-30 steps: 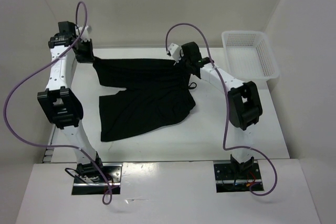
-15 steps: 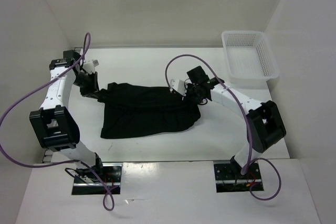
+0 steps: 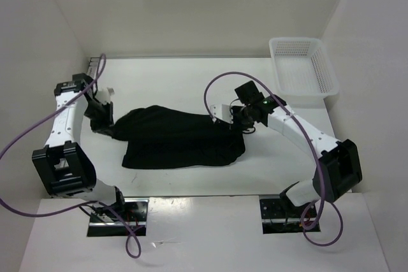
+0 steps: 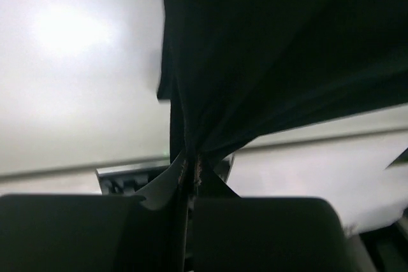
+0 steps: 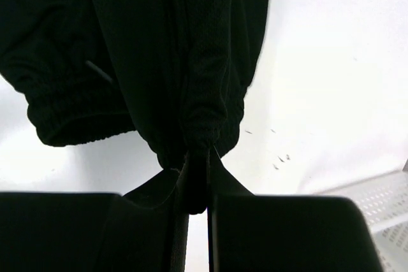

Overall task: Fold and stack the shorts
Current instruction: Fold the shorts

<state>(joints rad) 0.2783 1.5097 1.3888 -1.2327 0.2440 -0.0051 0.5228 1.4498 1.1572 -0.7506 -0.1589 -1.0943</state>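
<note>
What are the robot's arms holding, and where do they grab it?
Both hold the black shorts: the left gripper pinches a bunched left end, the right gripper pinches the right-end edge.

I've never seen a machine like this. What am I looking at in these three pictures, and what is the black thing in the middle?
These are two white robot arms, bolted side by side at the near edge of a white table. The wide picture is taken from above and behind them, so their bases sit at the bottom. The other two pictures come from a small camera on each wrist, looking along that arm's own fingers. The black thing is a pair of shorts made of soft cloth, lying on the table and seemingly doubled over. The left tool pinches one end and the right tool pinches the other. Both are closed on fabric, and the close-ups show the cloth gathered between the fingers. A white mesh basket stands at the far right corner.
</note>
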